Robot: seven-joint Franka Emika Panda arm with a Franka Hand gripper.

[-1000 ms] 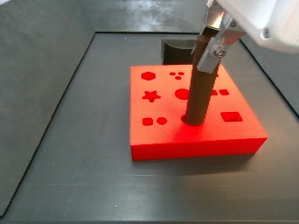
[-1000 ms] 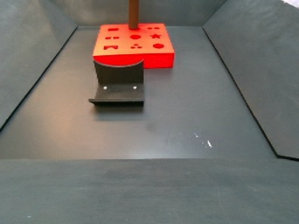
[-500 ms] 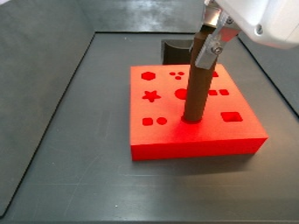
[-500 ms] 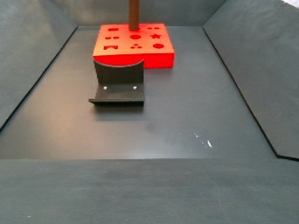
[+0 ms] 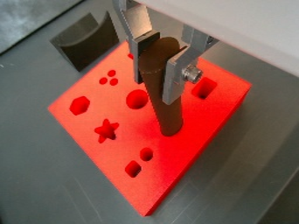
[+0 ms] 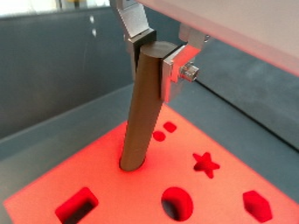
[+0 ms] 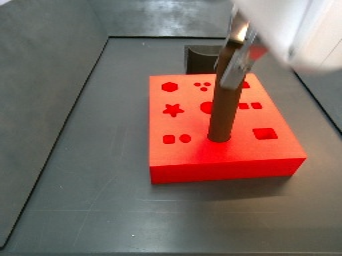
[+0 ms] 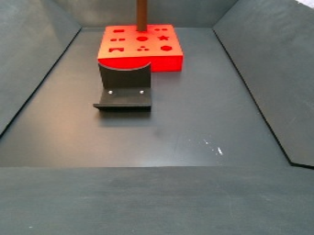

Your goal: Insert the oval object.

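The oval object [image 7: 223,105] is a long brown peg. It stands almost upright, leaning a little, with its lower end on the top of the flat red block [image 7: 187,150] among the shaped holes. My gripper [image 7: 239,50] is shut on its upper end and looks blurred here. In both wrist views the silver fingers clamp the peg's top [image 5: 163,66] [image 6: 156,58]. The peg's foot [image 6: 132,160] meets the red block [image 6: 117,188]; how deep it sits I cannot tell. In a side view the peg [image 8: 141,13] rises from the red block [image 8: 142,55] at the far end.
The dark fixture [image 8: 124,88] stands right against the red block; it also shows in a side view [image 7: 201,55] and in a wrist view [image 5: 79,40]. Dark walls [image 8: 37,64] enclose the grey floor [image 8: 160,156].
The gripper has shifted slightly and is now blurred by motion. The peg's lower end has shifted slightly on the red block.
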